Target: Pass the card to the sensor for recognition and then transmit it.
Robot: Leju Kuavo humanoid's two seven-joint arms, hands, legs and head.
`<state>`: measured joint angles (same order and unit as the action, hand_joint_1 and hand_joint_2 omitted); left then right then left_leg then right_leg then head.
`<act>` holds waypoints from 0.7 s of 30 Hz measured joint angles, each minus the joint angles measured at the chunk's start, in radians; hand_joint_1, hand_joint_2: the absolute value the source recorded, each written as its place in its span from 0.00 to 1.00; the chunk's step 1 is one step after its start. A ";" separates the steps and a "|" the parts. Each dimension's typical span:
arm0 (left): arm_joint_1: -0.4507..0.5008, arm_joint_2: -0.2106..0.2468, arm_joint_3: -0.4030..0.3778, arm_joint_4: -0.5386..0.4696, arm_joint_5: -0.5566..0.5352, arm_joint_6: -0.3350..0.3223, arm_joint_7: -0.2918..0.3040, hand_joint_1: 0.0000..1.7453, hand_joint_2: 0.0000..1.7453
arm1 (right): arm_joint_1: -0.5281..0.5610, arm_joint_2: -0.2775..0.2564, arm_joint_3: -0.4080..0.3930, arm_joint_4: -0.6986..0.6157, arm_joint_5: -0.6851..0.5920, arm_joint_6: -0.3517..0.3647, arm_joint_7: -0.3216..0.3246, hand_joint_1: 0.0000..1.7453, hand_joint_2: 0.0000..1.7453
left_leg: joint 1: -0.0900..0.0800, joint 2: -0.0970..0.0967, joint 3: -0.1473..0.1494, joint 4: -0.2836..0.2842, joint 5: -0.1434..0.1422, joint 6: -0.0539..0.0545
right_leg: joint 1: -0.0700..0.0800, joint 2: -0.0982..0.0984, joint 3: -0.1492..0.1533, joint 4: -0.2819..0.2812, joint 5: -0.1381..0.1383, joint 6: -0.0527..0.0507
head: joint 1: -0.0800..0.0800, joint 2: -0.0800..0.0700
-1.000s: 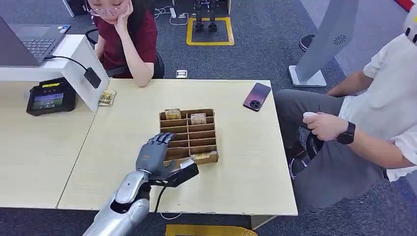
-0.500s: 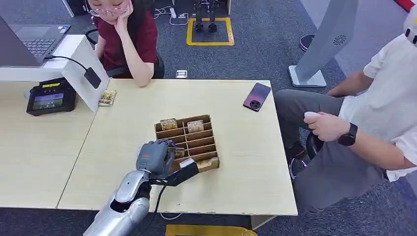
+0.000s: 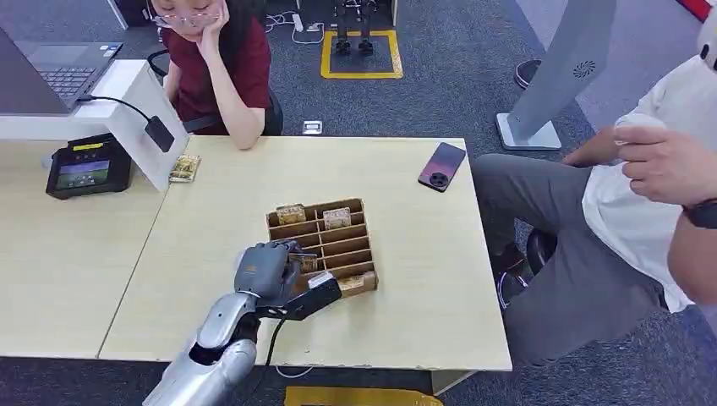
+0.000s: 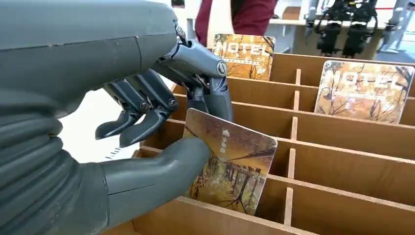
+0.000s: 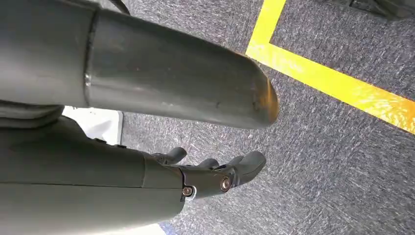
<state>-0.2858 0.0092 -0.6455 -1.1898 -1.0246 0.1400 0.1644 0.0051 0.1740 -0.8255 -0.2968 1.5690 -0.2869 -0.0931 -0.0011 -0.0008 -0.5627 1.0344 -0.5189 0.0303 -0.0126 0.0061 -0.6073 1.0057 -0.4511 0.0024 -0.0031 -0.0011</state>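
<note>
- Since a second ago my left hand has closed from fingers spread flat over the wooden card rack to a curl on one card, and the rack has skewed a little on the table; over the last half second the hand barely shifts, while the person at the right edge raises a hand from lap level to the upper right of the frame.
- Head view: the hand sits left of centre, low in the frame, over the rack's near-left slots. The card reader I take for the sensor lies at the far left, well apart, with a loose card just beside the white stand. A phone lies toward the table's upper right.
- Left wrist view: the thumb presses the face of the card and a dark finger backs its upper edge, so I read it as pinched, the other fingers curled clear. The card is tilted, its lower edge still down in the slot. Two more cards stand in the two farthest rows.
- Right wrist view: my right hand hangs over grey carpet beside a yellow floor line, fingers loosely curled, holding nothing.
- My judgement: the grasp is made; lifting clear without dragging the rack comes next.
</note>
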 joint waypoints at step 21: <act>-0.170 0.234 0.084 -0.296 0.249 -0.124 -0.132 1.00 1.00 | 0.004 -0.010 0.000 0.000 0.000 0.000 -0.032 0.00 0.00 | 0.001 0.000 0.000 0.000 0.002 -0.002 | 0.000 0.000 0.000 0.001 0.001 -0.001 | -0.001 0.000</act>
<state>-0.4561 0.2430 -0.5619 -1.4858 -0.7752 0.0160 0.0324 0.0087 0.1644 -0.8255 -0.2968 1.5690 -0.2869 -0.1251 -0.0005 -0.0007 -0.5624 1.0344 -0.5172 0.0284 -0.0122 0.0063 -0.6076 1.0069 -0.4505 0.0015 -0.0038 -0.0011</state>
